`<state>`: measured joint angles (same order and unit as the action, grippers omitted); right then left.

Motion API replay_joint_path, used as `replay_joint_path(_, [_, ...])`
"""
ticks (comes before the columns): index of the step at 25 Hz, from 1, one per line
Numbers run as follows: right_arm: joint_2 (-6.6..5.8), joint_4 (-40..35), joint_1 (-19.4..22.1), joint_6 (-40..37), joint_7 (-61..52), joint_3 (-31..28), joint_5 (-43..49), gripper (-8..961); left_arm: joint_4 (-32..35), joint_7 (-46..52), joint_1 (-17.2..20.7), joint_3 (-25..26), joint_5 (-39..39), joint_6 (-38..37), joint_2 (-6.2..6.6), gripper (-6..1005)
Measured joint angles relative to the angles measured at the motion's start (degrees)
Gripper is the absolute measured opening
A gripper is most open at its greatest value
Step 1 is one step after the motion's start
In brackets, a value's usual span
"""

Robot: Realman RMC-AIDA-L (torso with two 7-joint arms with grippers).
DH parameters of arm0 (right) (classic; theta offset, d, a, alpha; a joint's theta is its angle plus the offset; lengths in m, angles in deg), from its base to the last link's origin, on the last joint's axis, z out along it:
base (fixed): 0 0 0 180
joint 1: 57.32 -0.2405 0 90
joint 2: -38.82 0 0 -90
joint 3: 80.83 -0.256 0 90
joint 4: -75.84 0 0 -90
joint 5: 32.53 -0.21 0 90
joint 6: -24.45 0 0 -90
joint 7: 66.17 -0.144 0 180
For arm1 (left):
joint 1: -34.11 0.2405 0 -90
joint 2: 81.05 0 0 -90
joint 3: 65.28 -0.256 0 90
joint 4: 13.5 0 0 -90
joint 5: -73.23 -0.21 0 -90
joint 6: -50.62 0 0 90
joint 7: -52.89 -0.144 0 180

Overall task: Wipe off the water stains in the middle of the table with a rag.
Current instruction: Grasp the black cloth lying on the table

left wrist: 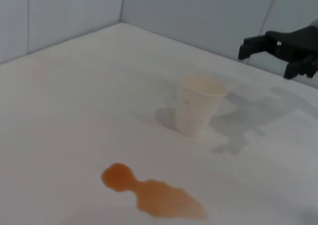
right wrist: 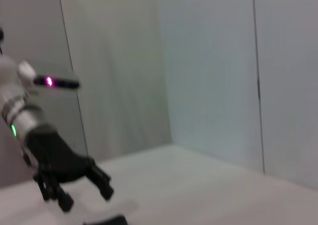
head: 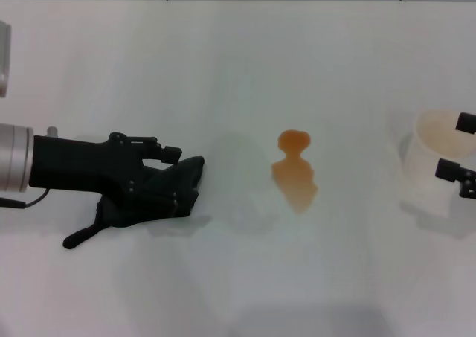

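Observation:
The water stains (head: 295,170) are an orange puddle in the middle of the white table (head: 238,69): a round blob joined to a larger tapering one, also low in the left wrist view (left wrist: 151,193). The rag (head: 152,203), a black cloth, lies on the table at the left. My left gripper (head: 178,177) hangs right over it, well left of the stain. From the right wrist view the left gripper (right wrist: 82,195) stands open, fingers pointing down, with an edge of the rag (right wrist: 104,220) below. My right gripper (head: 460,145) is open at the right edge.
A pale paper cup (head: 437,161) stands upright right of the stain, close beside the right gripper; in the left wrist view the cup (left wrist: 197,106) stands apart from the right gripper (left wrist: 278,56). Grey walls border the table's far side.

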<state>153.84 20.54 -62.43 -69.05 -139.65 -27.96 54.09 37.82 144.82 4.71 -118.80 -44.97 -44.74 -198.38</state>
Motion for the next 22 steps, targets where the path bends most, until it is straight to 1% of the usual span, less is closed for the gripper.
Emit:
replay_joint_path(5, [0.06,-6.42,-1.74,2.53,-7.29,0.04,7.15,854,-0.16,0.00,-0.48,0.00,0.00,0.77,0.10,855])
replay_joint_path(12, [-0.05,-14.72,-3.33,2.82,-15.56,0.32,12.16,853,0.05,0.00,-0.85,-0.01,0.00,0.86,0.36,854])
replay_joint_path(15, [-0.11,-17.12,-4.34,2.45,-19.04,0.62,15.17,853,0.04,0.00,-0.94,0.00,0.00,0.88,0.44,854])
replay_joint_path(17, [-0.12,-18.92,-4.94,2.19,-21.25,1.54,17.58,853,-0.02,0.00,-1.25,0.00,0.00,0.88,0.45,854])
replay_joint_path(21, [-0.06,-23.11,-5.20,1.69,-23.71,4.55,18.91,854,0.01,0.00,-1.28,-0.01,0.00,0.88,0.44,854])
replay_joint_path(22, [-0.07,-25.41,-5.42,1.48,-25.21,5.58,19.80,854,0.03,0.00,-1.28,0.00,0.00,0.86,0.44,854])
